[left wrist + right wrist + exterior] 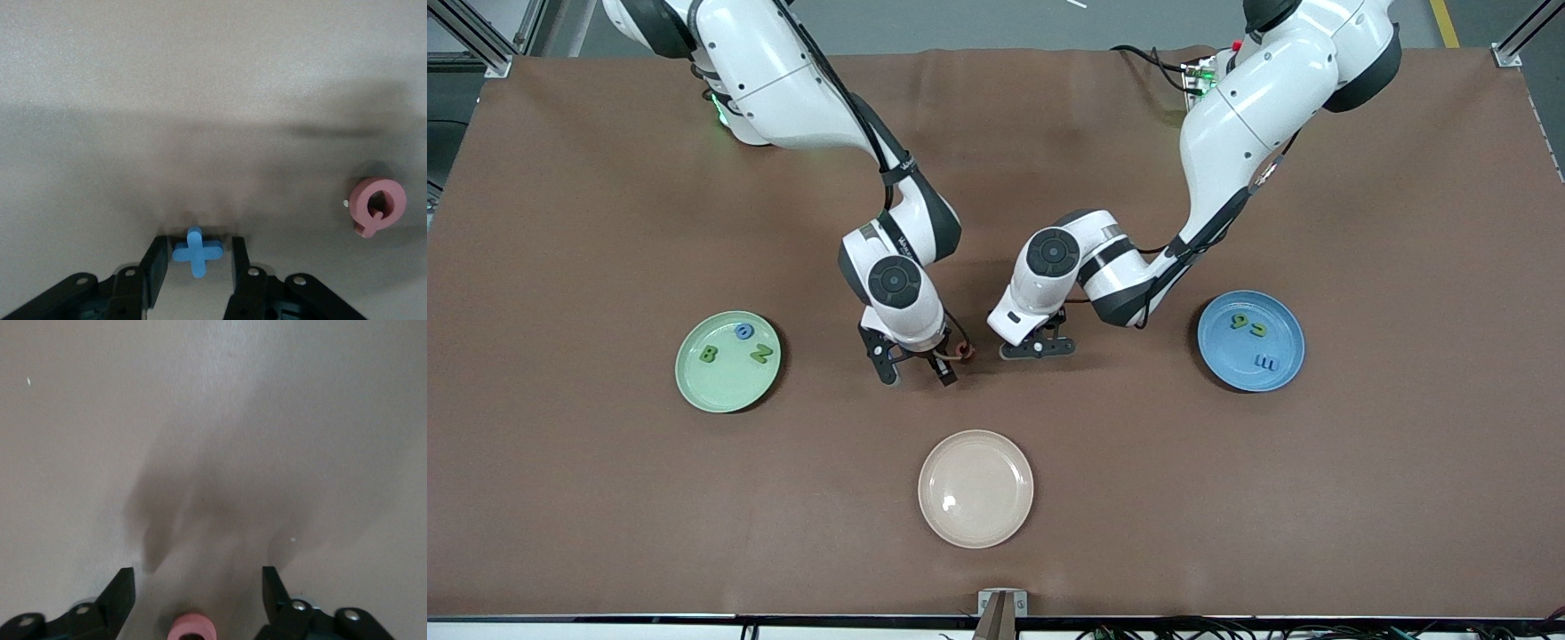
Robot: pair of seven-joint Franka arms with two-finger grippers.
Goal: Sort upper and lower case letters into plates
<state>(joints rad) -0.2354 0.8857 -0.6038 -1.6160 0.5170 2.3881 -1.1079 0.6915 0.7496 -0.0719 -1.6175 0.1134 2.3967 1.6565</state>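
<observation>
The brown table (605,498) carries three plates. The cream plate (975,488) lies nearest the front camera, midway along the table. The green plate (727,362) sits toward the right arm's end and holds a blue letter (744,332), a green B (708,354) and a green Z (760,353). The blue plate (1251,340) sits toward the left arm's end and holds three letters: two olive ones (1239,321) (1258,329) and a blue m (1266,363).

Both arms reach to the middle of the table, between the green and blue plates. The right gripper (915,372) is low over the table, its fingers (120,593) spread wide, gripping nothing; a pink letter (378,206) lies on the table just by it. The left gripper (198,261) is down at the table with its fingers (155,267) close on either side of a small blue cross-shaped letter (197,251); whether they touch it I cannot tell.
</observation>
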